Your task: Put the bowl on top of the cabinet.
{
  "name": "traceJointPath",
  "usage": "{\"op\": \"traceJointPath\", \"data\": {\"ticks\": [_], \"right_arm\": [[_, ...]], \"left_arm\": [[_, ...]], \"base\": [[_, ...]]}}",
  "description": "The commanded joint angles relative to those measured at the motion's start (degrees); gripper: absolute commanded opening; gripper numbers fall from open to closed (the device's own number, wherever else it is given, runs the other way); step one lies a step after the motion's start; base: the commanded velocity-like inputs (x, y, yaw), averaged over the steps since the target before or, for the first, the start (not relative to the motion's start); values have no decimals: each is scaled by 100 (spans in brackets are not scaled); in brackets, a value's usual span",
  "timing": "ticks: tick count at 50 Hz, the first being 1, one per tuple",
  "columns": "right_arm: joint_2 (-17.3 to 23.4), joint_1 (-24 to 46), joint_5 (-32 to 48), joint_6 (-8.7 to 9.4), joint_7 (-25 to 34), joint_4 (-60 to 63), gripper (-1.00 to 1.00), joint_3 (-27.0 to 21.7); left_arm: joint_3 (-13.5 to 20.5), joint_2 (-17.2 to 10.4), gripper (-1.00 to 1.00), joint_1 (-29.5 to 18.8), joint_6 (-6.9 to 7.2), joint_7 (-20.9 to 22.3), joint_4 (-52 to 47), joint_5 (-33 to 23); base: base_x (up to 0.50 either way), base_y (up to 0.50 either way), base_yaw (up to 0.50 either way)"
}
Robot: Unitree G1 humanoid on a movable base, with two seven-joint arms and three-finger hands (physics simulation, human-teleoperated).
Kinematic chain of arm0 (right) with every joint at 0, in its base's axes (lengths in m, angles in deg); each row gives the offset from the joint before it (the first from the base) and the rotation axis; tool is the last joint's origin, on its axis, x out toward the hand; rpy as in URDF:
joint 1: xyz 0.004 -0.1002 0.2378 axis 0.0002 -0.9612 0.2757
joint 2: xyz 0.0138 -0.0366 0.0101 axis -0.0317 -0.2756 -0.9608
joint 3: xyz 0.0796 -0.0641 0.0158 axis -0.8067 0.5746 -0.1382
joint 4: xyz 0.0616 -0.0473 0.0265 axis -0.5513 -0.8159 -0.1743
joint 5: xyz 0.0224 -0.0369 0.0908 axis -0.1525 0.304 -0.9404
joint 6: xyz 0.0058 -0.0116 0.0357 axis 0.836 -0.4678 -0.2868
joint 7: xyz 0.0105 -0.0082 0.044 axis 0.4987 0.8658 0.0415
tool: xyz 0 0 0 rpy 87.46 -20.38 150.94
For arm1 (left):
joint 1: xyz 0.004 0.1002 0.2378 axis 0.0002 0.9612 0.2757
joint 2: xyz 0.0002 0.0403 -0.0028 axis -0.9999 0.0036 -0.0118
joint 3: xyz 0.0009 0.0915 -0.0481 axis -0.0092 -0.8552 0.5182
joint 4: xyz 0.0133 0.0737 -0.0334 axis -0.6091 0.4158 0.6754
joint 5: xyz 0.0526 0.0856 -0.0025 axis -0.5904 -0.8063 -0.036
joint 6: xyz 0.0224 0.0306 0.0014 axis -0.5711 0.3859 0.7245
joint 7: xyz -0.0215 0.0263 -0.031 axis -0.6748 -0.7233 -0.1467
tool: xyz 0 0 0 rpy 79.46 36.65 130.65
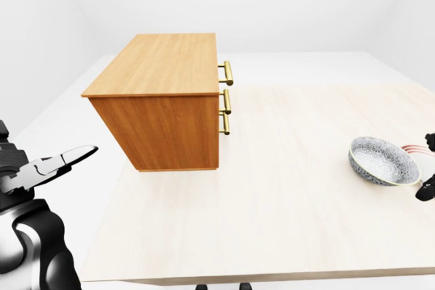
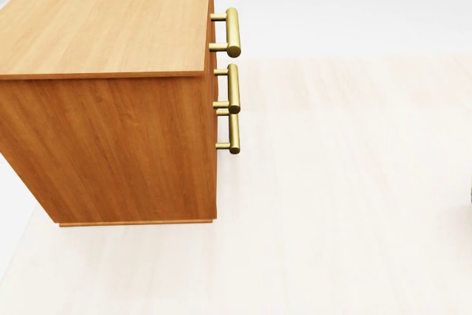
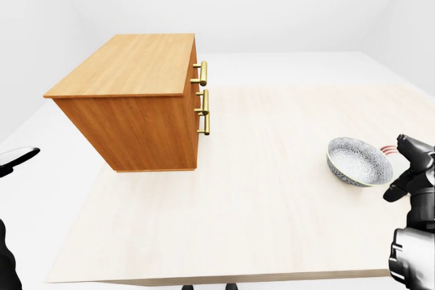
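A blue-and-white patterned bowl (image 3: pixel 359 161) sits upright on the pale wooden table (image 3: pixel 258 188), at the right of both eye views. My right hand (image 3: pixel 396 168) is just to the right of the bowl's rim, fingers spread and open, holding nothing. The wooden cabinet (image 1: pixel 170 93) stands at the table's left, its flat top (image 2: pixel 103 27) bare and its three brass handles (image 2: pixel 233 32) facing right. My left hand (image 1: pixel 64 159) hovers open at the lower left, off the table's edge and well away from the cabinet.
A small white thing with red stripes (image 1: pixel 416 149) peeks out from behind the bowl. The table's near edge (image 1: pixel 272 278) runs along the bottom of the eye views. White floor and walls surround the table.
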Motion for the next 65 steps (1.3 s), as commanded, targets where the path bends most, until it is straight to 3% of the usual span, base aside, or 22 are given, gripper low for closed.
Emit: {"op": "traceJointPath", "data": {"ticks": [1,18,38,65], "right_arm": [[-113,-152,-102,-22,-137,-222,100,39],[-393,278,71,157,71,-83,100,198],[-904,606,222,157,-46,-257,100,350],[-1431,363,84,157,-463,-514,100,484]], "left_arm": [[9,6,100,6,0,11,-10,-1],[3,-5,100,-9,0,17,46,1],[-15,4,100,-4,0,12,84,-18],[-6,20,100,22,0,22,77,-23]], "base": [[0,0,0],[0,0,0],[0,0,0],[0,0,0]]}}
